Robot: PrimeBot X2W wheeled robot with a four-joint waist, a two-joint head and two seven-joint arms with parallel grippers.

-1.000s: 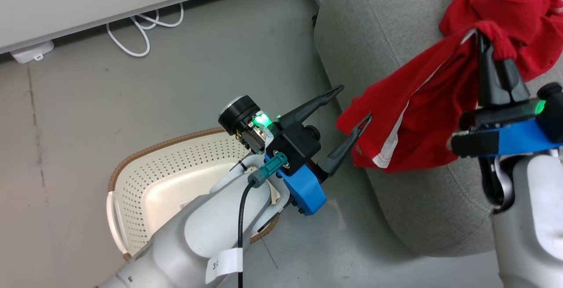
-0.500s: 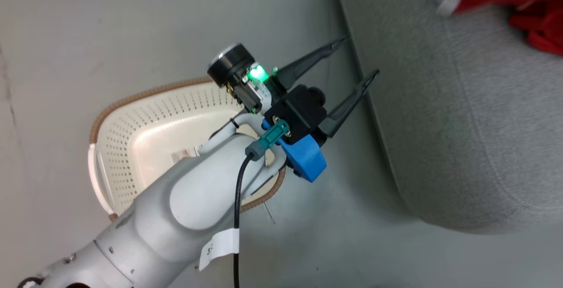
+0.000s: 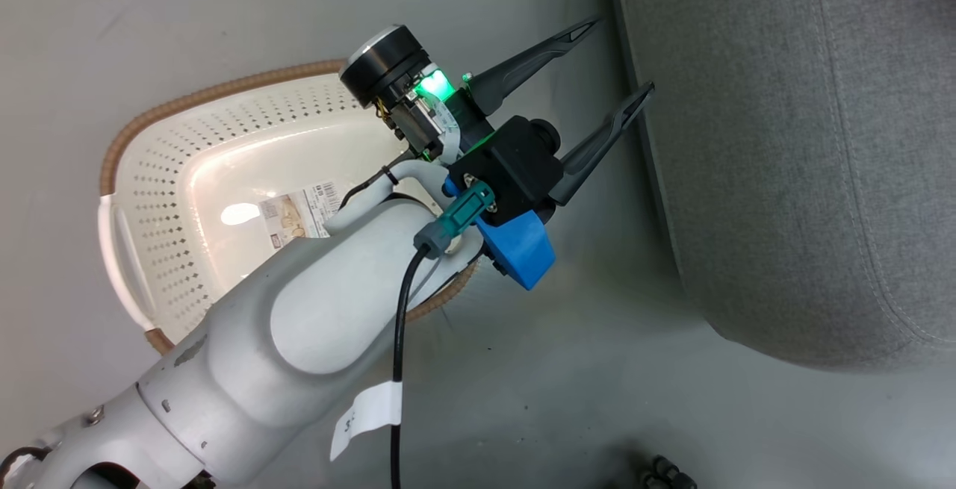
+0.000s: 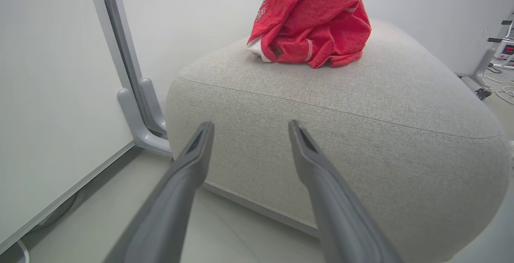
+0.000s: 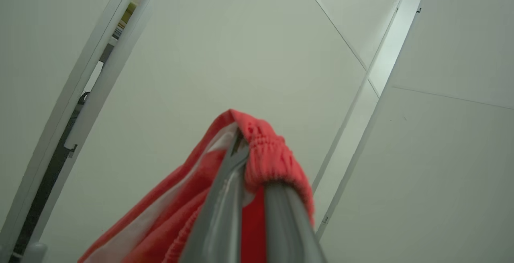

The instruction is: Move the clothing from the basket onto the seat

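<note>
In the head view the whole frame has shifted since a second ago. That is the camera turning, not the things moving. The oval cream-white perforated plastic basket (image 3: 224, 89) with a brown woven rim sits at the left, its inside bare but for a paper label (image 3: 299, 209). I judge the emptying done, with only a set-down left. The left gripper (image 3: 614, 62) hovers at upper centre, its long dark fingers spread and holding nothing. One tip is close to the rounded edge of the large light grey fabric seat (image 3: 784, 138) on the right, and a strip of grey floor (image 3: 582, 369) lies open below.

In the left wrist view, one crumpled bright red garment (image 4: 309, 18) rests on the seat's top at upper centre. Bare cushion stretches to its right, above the stitched seam. A white panel on a grey foot (image 4: 138, 110) stands close at the left.

In the right wrist view, the right gripper (image 5: 245, 142) is clamped on the elastic band of the second red garment (image 5: 277, 154), which hangs below it. Only pale walls (image 5: 225, 54) show behind, so I cannot tell how high it is over the seat.
</note>
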